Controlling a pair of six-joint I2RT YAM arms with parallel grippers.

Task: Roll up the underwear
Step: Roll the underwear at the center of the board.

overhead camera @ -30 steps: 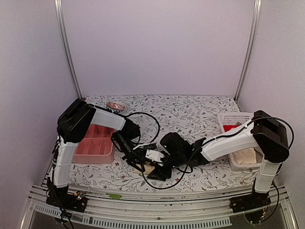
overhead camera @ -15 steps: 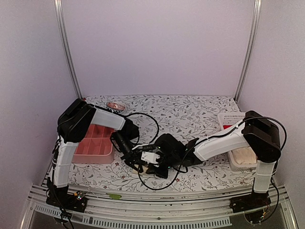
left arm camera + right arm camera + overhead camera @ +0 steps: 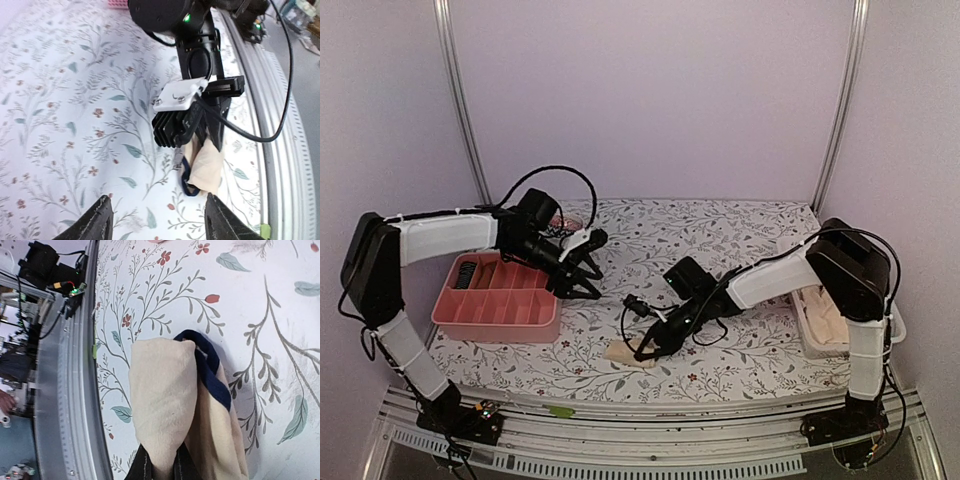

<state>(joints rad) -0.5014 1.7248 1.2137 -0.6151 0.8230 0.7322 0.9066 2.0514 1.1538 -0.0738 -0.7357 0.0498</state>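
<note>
At the left of the overhead view sits the pink tray point(image 3: 450, 312), with something dark in its upper-left compartment; I can't tell what. My left gripper point(image 3: 580, 287) hangs over the tray's right edge, jaws spread and empty.

Lower centre, the underwear point(image 3: 623, 353) lies on the flowered table point(image 3: 740, 240) near the front edge as a compact folded bundle. My right gripper point(image 3: 650, 345) is clamped on its right end. From above its long axis runs roughly left to right, free end pointing left. On the right wrist camera it stretches up-frame from my fingers, dark trim point(image 3: 215, 375) looping over the far end.

At the right, the white basket point(image 3: 810, 243) holds cream cloth point(image 3: 825, 315). I judge this piece nearly rolled but not stowed, with mainly the stowing left.
</note>
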